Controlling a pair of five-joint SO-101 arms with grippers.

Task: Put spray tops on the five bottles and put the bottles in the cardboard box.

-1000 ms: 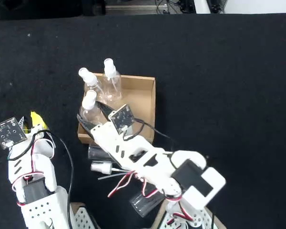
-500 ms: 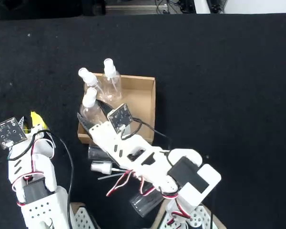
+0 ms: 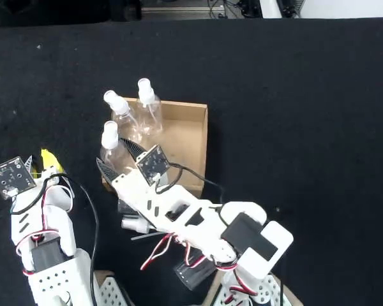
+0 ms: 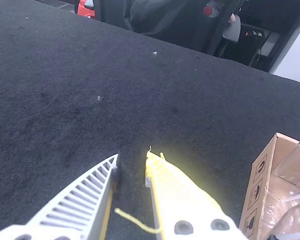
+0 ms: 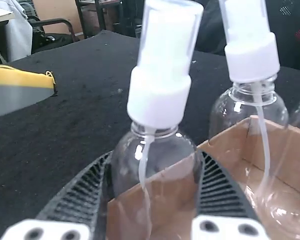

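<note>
This looks like a robotics lab or workroom. A table [image 3: 306, 95] draped in black felt-like cloth carries white plastic robot arms [image 3: 198, 217], with bare red, black and white wiring [image 3: 158, 247] looped along them. Loose dark cables [image 3: 220, 7] lie past the table's far edge. Beyond the table stand a black swivel office chair [image 4: 175, 20], another dark chair [image 5: 45, 40] and a dark metal frame [image 5: 97, 12].
</note>
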